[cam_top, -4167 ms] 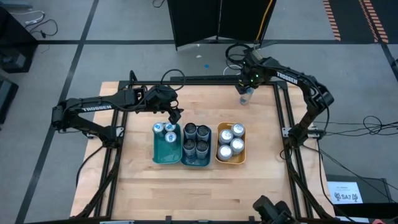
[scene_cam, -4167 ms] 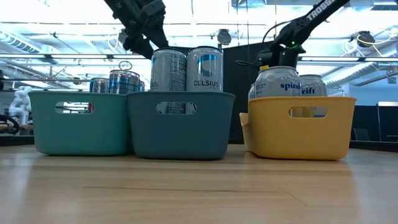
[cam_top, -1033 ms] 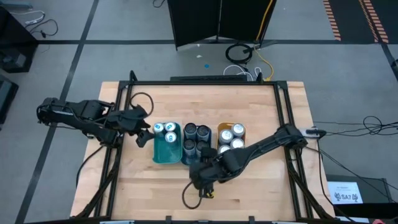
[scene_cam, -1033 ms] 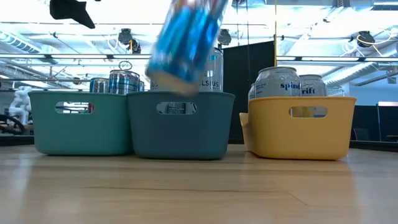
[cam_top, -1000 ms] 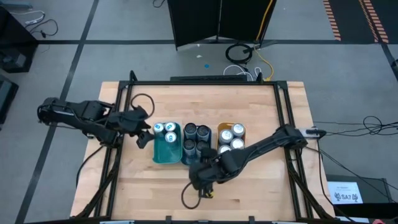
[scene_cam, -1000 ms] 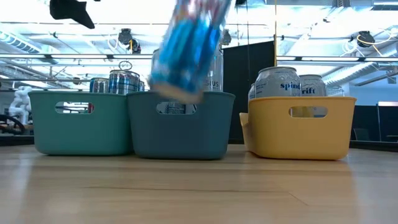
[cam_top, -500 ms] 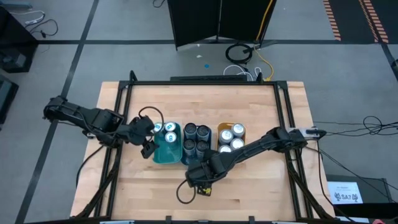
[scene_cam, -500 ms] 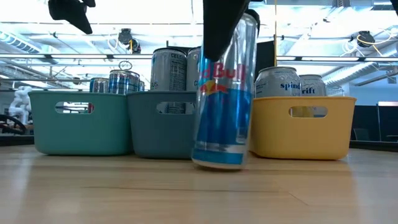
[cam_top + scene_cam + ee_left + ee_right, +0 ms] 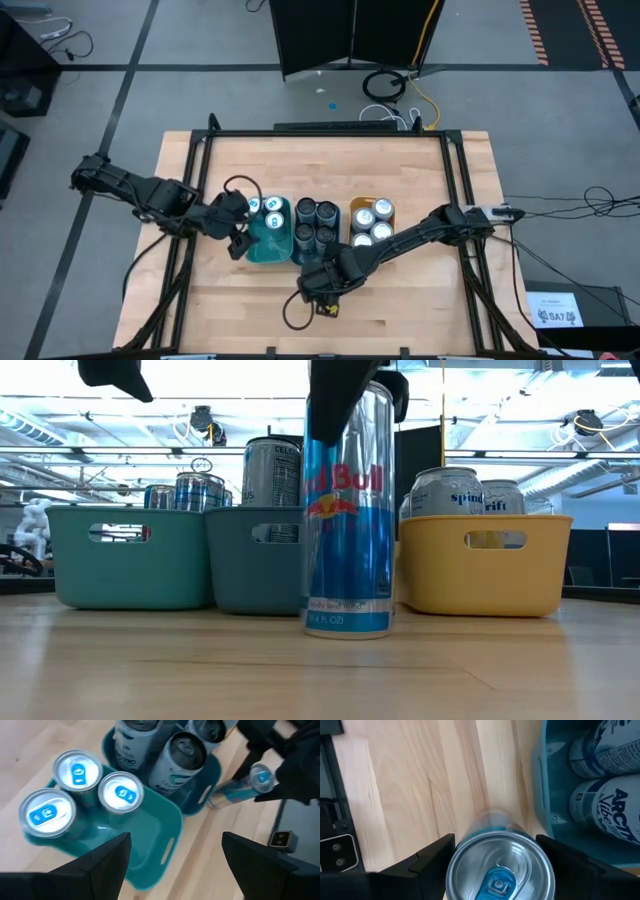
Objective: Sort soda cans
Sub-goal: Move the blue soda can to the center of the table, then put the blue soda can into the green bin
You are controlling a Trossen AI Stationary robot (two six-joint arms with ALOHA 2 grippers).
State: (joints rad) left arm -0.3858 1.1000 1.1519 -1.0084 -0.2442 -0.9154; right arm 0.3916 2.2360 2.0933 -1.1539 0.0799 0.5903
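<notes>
Low view shows 1 tall blue-and-silver can (image 9: 348, 510) standing upright on the bench (image 9: 320, 670), long axis vertical, just in front of the dark teal tray (image 9: 255, 560). The right gripper (image 9: 495, 852) sits directly over its top, 1 finger on each side of the rim; whether those fingers grip or have let go I cannot tell. The left gripper (image 9: 172, 852), fingers spread and empty, hovers over the lighter teal tray (image 9: 150, 845), farther from this can.

left gripper (image 9: 175, 865) open, right gripper (image 9: 495, 860) low, fingers spread
</notes>
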